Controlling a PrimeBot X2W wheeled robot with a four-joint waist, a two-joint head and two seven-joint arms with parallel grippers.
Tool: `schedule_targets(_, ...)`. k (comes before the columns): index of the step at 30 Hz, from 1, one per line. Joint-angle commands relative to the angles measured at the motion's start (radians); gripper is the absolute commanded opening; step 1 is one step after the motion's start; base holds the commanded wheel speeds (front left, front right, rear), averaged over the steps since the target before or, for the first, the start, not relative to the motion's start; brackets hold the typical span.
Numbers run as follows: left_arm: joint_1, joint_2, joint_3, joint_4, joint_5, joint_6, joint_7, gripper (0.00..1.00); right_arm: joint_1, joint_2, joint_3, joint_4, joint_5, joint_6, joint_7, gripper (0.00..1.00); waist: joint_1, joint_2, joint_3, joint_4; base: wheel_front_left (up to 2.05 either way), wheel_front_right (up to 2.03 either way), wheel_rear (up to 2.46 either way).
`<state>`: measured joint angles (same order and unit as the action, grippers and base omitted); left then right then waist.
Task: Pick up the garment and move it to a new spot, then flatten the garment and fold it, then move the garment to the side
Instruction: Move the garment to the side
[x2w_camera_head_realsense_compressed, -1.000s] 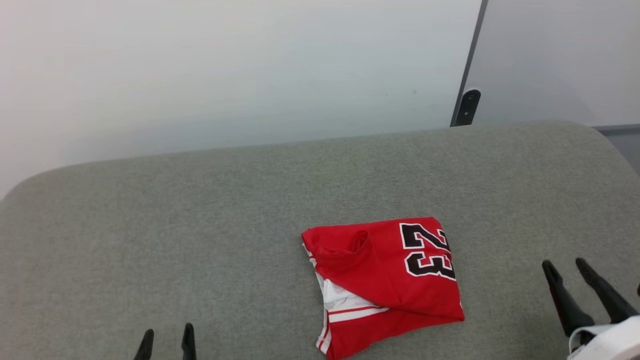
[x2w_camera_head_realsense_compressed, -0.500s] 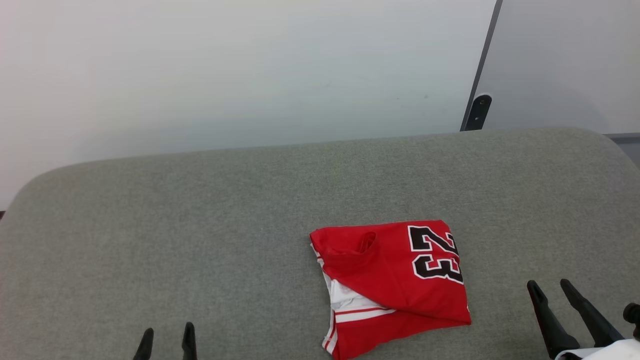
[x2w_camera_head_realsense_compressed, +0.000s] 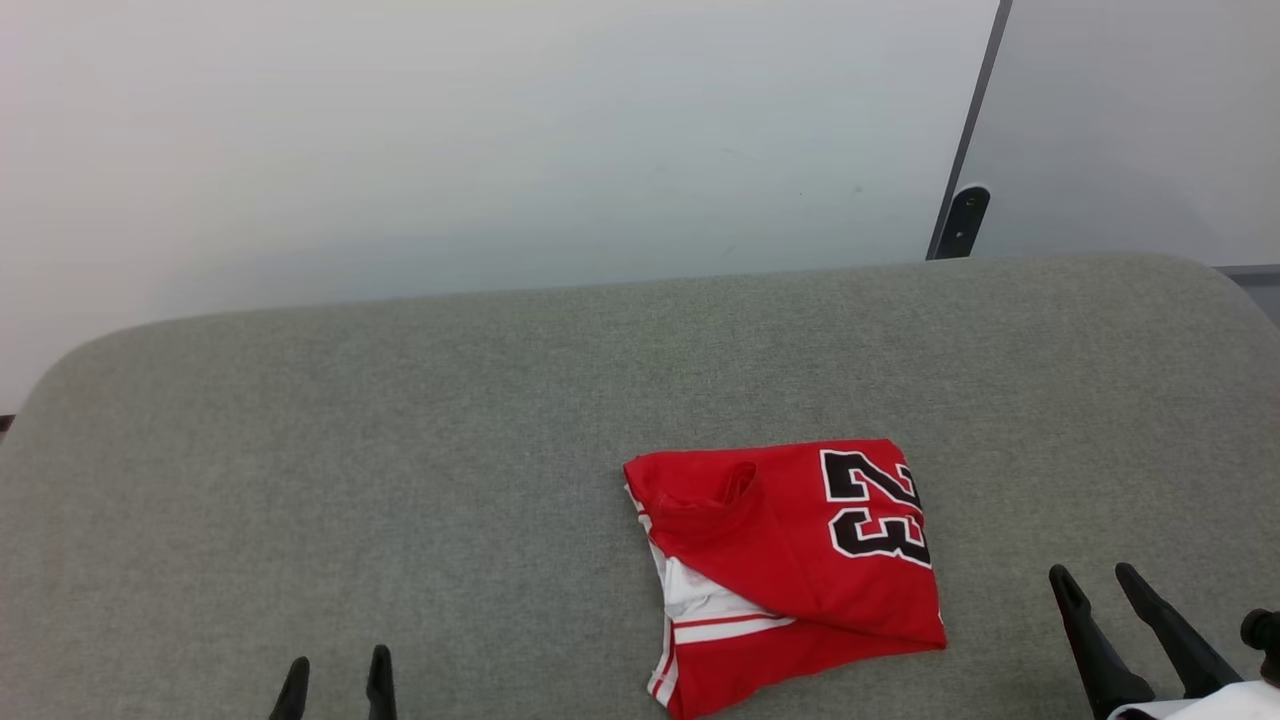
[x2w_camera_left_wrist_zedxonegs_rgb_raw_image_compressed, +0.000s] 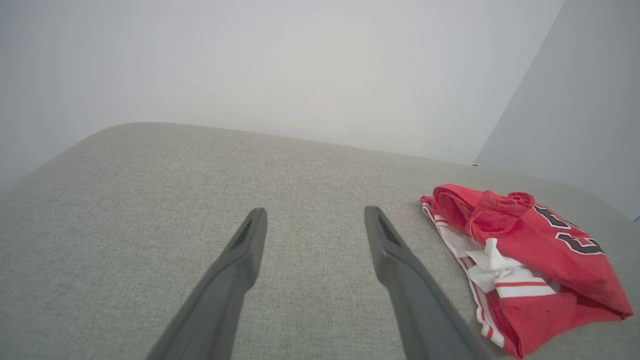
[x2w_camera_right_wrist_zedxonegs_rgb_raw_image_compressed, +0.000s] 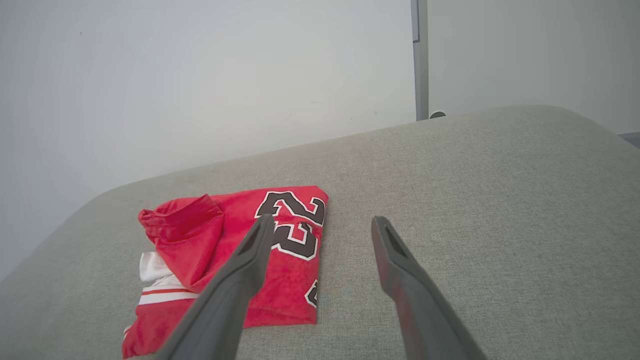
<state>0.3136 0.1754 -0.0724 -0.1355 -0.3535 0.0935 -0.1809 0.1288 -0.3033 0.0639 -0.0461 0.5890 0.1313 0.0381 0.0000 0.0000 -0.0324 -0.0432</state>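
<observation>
The garment (x2w_camera_head_realsense_compressed: 800, 560), a red jersey with black white-outlined numerals and white striped trim, lies folded into a rough square on the grey cushioned surface (x2w_camera_head_realsense_compressed: 400, 450), right of centre near the front. In the left wrist view the garment (x2w_camera_left_wrist_zedxonegs_rgb_raw_image_compressed: 525, 255) sits off to the right; in the right wrist view the garment (x2w_camera_right_wrist_zedxonegs_rgb_raw_image_compressed: 225, 260) lies left of the fingers. My left gripper (x2w_camera_head_realsense_compressed: 335, 672) is open at the lower left, far from it. My right gripper (x2w_camera_head_realsense_compressed: 1092, 578) is open at the lower right, just right of the garment, holding nothing.
A pale wall (x2w_camera_head_realsense_compressed: 450, 140) rises behind the grey surface. A dark vertical post with a bracket (x2w_camera_head_realsense_compressed: 962, 220) stands at the back right. The surface's rounded corners fall away at far left and far right.
The head camera has shifted slightly, moving the whole picture. My right gripper has moved slightly down and left in the head view, closer to the garment. The left gripper has stayed put.
</observation>
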Motion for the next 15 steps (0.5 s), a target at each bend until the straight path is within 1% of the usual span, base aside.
schedule_targets(1, -0.006, 0.003, 0.0, 0.003, -0.001, 0.004, -0.004, 1.0, -0.002, 0.003, 0.0, -0.004, -0.007, -0.001, 0.001, 1.0, 0.0, 0.0, 0.001, 0.001, 0.0, 0.0, 0.0)
schedule_targets(10, -0.023, 0.005, -0.011, 0.005, -0.002, 0.003, -0.004, 1.0, -0.031, -0.002, 0.009, -0.001, 0.005, -0.001, 0.014, 1.0, 0.0, 0.0, 0.012, 0.011, 0.0, 0.0, 0.0)
schedule_targets(12, -0.032, 0.002, -0.017, 0.007, -0.001, 0.002, -0.006, 1.0, -0.062, -0.017, 0.025, 0.001, -0.001, -0.001, 0.036, 1.0, 0.0, 0.0, 0.021, 0.015, 0.0, 0.0, 0.0)
schedule_targets(15, -0.055, -0.001, -0.027, 0.014, 0.001, -0.004, -0.008, 1.0, -0.138, -0.038, 0.051, 0.019, -0.003, -0.001, 0.112, 1.0, 0.0, 0.0, 0.045, 0.021, 0.0, 0.0, 0.0)
